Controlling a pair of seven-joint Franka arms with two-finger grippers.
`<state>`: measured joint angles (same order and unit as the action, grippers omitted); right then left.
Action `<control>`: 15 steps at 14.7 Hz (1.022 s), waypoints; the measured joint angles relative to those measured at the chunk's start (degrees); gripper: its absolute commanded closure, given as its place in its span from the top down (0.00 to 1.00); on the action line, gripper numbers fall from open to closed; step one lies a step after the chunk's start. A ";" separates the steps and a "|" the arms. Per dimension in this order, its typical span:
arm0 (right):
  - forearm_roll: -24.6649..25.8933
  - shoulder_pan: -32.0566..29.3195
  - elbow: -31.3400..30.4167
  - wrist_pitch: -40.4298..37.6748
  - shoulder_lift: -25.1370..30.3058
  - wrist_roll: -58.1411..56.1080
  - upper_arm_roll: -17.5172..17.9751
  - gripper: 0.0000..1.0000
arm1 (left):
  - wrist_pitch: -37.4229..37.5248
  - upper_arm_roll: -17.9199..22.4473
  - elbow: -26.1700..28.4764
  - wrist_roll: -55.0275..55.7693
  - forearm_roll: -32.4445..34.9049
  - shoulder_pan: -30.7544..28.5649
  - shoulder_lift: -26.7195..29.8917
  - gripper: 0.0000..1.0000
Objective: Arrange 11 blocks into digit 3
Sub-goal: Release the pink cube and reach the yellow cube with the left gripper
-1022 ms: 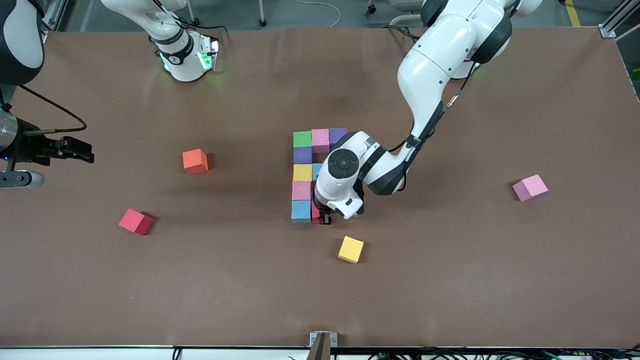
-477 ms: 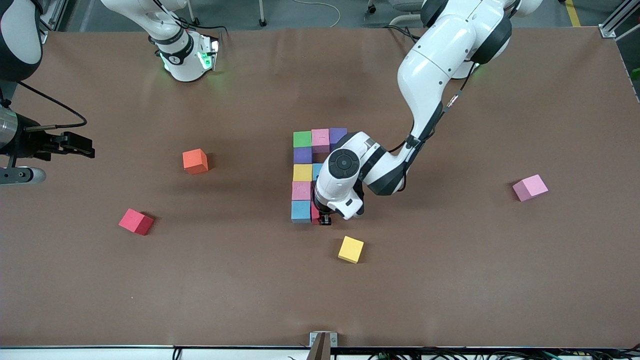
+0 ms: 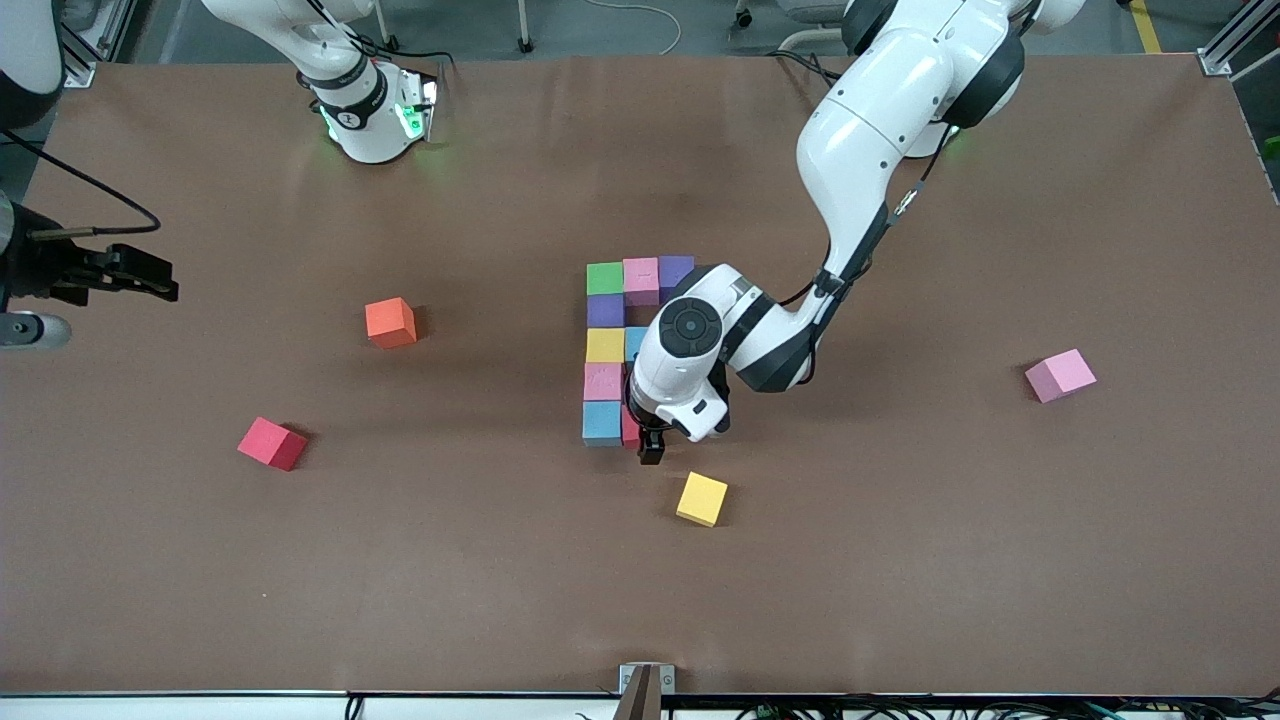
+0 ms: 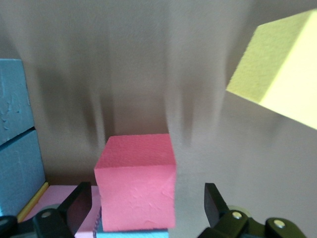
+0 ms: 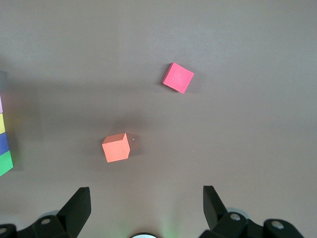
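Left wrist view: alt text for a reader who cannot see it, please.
A red cube sits between the open fingers of the left hand, resting on the brown table beside blue cubes. A yellow cube lies apart from them.

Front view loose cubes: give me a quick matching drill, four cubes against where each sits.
Things:
1. orange cube
2. loose red cube
3. loose yellow cube
4. loose pink cube

Places:
A. toward the left arm's end of the table
B. just nearer the camera than the left gripper
C. farther from the camera than the loose red cube
D. nearest the right arm's end

Pairs: 1-C, 2-D, 3-B, 4-A
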<state>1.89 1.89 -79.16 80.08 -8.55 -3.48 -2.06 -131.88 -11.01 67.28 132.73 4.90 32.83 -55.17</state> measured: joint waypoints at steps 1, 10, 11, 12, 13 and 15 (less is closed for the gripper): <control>-0.11 0.00 -0.08 -0.08 0.46 0.04 0.00 1.00 | 0.90 0.04 -0.19 -0.10 0.43 -0.17 0.71 1.00; -2.25 0.11 -1.11 0.75 2.31 0.26 -2.82 1.00 | 6.15 0.44 -0.44 -11.77 2.00 -7.46 6.60 1.00; -2.25 -0.09 -1.98 1.40 3.09 0.24 -2.57 1.00 | 6.17 0.44 -0.29 -13.58 2.00 -8.84 6.59 1.00; -2.16 -0.56 -3.12 2.26 4.02 0.24 -1.76 1.00 | 6.16 0.43 -0.04 -15.92 2.00 -10.01 6.57 1.00; -2.01 -1.06 -4.40 3.11 5.01 0.24 -0.81 1.00 | 6.09 0.41 0.19 -18.22 2.00 -10.74 6.49 1.00; -1.85 -1.39 -6.44 3.91 6.65 0.24 0.06 1.00 | 5.18 0.35 0.32 -21.20 1.99 -11.08 5.81 1.00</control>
<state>0.04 0.50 -85.60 83.99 -1.89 -3.24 -2.00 -126.70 -10.66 67.60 111.53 6.89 21.75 -49.37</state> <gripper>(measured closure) 0.000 0.000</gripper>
